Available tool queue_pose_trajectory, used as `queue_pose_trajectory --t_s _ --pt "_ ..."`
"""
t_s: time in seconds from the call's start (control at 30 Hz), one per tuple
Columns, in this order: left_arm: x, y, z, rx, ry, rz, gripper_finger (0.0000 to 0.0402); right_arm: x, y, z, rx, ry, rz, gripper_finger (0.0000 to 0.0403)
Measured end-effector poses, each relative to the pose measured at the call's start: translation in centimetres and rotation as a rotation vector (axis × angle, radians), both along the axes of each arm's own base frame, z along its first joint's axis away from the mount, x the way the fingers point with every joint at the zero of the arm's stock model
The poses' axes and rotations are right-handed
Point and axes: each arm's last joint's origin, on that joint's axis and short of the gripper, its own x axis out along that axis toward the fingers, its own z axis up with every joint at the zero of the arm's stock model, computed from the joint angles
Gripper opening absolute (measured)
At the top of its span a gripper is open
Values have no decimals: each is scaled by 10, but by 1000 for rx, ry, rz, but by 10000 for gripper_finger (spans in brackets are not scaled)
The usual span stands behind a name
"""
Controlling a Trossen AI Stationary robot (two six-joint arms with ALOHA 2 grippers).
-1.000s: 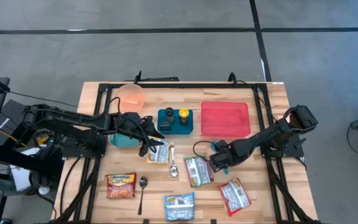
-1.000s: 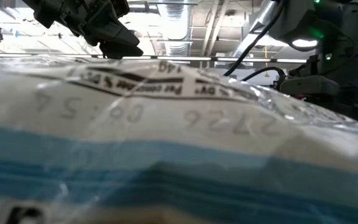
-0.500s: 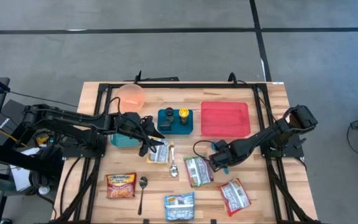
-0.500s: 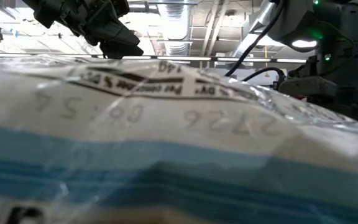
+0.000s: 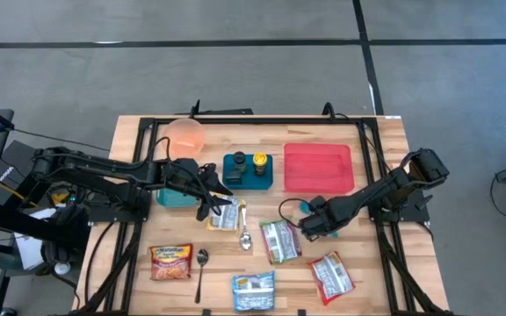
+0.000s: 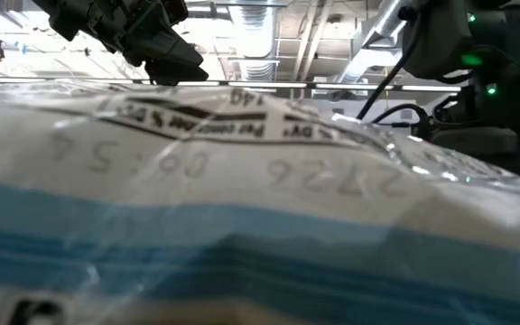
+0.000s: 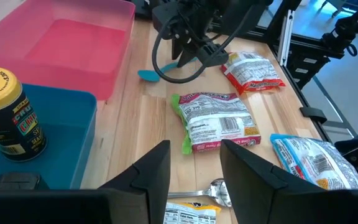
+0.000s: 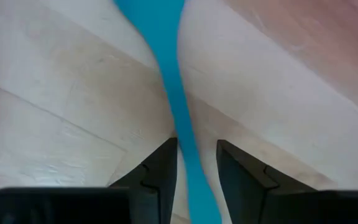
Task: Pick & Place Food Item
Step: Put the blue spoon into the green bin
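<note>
Food packets lie flat on the wooden table: a green-edged one [image 5: 279,240] [image 7: 219,121], a red one [image 5: 332,276], a blue one [image 5: 255,291], an orange one [image 5: 171,262] and a small one [image 5: 225,216]. My left gripper [image 5: 216,207] [image 7: 194,168] is open and empty just above the small packet. My right gripper [image 5: 309,221] [image 8: 196,155] is low over the table in front of the pink tray [image 5: 319,167]. It is closing on a teal spoon [image 7: 148,75]. My right gripper has the teal spoon's thin handle [image 8: 180,127] between its two fingers, and the fingers lie across it. They come down almost straight, on an arm from the table's right side. The spoon's bowl end [image 7: 146,76] rests on the table.
A blue tray with two jars [image 5: 247,169], an orange bowl [image 5: 185,133] and a teal container [image 5: 176,195] stand at the back left. Two metal spoons [image 5: 244,233] [image 5: 202,263] lie among the packets. The blue packet [image 6: 242,226] fills the low view.
My right gripper has shifted slightly toward the table's right edge, staying low over the table.
</note>
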Motion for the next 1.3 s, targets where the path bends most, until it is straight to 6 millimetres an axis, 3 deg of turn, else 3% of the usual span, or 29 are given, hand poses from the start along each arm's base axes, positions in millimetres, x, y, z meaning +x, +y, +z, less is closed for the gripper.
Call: queue_pose_trajectory --t_s 0.4,0.77,1.3 --pt "0 0 0 -5 1 3 135 -2 1 -2 7 14 161 107" --pt "0 0 0 -6 1 3 135 -2 1 -2 12 19 194 105" --pt "0 0 0 -6 1 3 135 -2 2 -2 33 4 198 38"
